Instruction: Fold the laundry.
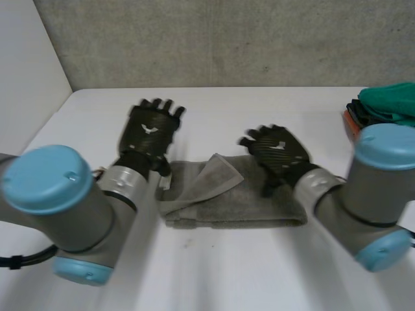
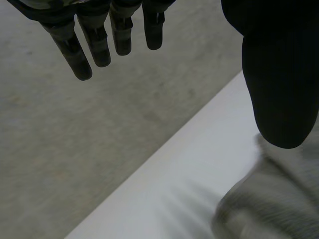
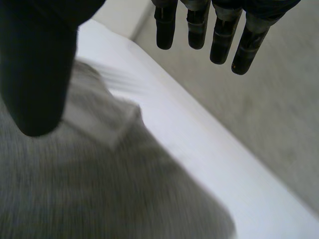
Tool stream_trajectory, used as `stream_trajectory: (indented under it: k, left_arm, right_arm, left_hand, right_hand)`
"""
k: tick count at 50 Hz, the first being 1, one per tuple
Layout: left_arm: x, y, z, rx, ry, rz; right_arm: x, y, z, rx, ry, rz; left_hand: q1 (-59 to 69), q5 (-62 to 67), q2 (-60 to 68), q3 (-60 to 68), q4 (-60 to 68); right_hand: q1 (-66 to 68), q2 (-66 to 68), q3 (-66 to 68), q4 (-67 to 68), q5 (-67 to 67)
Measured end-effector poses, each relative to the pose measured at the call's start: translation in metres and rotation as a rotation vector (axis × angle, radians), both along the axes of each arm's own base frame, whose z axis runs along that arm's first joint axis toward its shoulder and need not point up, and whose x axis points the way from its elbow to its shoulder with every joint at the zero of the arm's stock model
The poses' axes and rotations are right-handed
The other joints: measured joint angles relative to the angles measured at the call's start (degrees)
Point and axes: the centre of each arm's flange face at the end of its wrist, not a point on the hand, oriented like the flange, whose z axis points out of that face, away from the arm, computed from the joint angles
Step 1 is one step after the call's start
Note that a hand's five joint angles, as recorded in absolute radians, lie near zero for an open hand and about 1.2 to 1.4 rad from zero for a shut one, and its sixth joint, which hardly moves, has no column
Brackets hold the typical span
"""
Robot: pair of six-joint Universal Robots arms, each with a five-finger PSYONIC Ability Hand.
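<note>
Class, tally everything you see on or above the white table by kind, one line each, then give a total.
Hands: 2, the left hand and the right hand
Towels: 1, the grey towel
Piles of other cloth: 1, the green-topped pile
Total: 4

White table (image 1: 227, 272), grey concrete wall (image 1: 227, 39) behind it, plain white panel (image 1: 26, 58) along its left side
</note>
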Motion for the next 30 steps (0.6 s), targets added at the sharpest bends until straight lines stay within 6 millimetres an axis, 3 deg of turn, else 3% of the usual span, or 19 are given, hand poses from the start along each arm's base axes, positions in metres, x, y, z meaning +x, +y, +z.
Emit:
stream_trajectory:
  k: [1,2,7,16,20,24,29,30]
  left_arm:
    - [0.000,0.000,0.000,0.000,0.000,0.000]
    - [-0.011,0.006,-0.007,0.015,-0.002,-0.033]
    - [-0.036,0.020,-0.031,0.063,-0.029,-0.105]
    - [-0.054,0.021,-0.069,0.164,-0.117,-0.141]
    - [-0.057,0.013,-0.075,0.188,-0.137,-0.127]
    - [-0.053,-0.009,-0.079,0.191,-0.140,-0.059]
    - [-0.029,-0.048,-0.075,0.163,-0.121,0.128]
    - [-0.029,-0.048,-0.075,0.163,-0.121,0.128]
  right_arm:
    - [0.000,0.000,0.000,0.000,0.000,0.000]
    - [-0.019,-0.004,-0.004,0.071,-0.004,-0.057]
    - [-0.048,-0.001,-0.024,0.193,0.038,-0.121]
    - [-0.064,0.002,-0.044,0.192,0.161,-0.116]
    - [-0.064,0.001,-0.045,0.175,0.176,-0.110]
    - [-0.064,0.000,-0.046,0.154,0.173,-0.110]
    - [-0.063,0.000,-0.047,0.140,0.165,-0.112]
    - [-0.063,0.000,-0.047,0.140,0.165,-0.112]
  left_hand:
    - [0.00,0.00,0.00,0.00,0.00]
    - [0.00,0.00,0.00,0.00,0.00]
    - [0.00,0.00,0.00,0.00,0.00]
    - [0.00,0.00,0.00,0.00,0.00]
    - [0.00,0.00,0.00,0.00,0.00]
    - [0.00,0.00,0.00,0.00,0.00]
    - [0.00,0.00,0.00,0.00,0.00]
    - [0.00,0.00,0.00,0.00,0.00]
  right_hand:
    - [0.00,0.00,0.00,0.00,0.00]
    - [0.00,0.00,0.00,0.00,0.00]
    - [0.14,0.24,0.38,0.16,0.14]
    - [2.84,4.41,5.56,4.01,3.75]
    - [2.91,4.48,5.83,4.17,4.15]
    - [7.22,8.59,10.01,8.36,7.59]
    - [13.01,15.32,16.22,15.01,13.48]
    - [13.01,15.32,16.22,15.01,13.48]
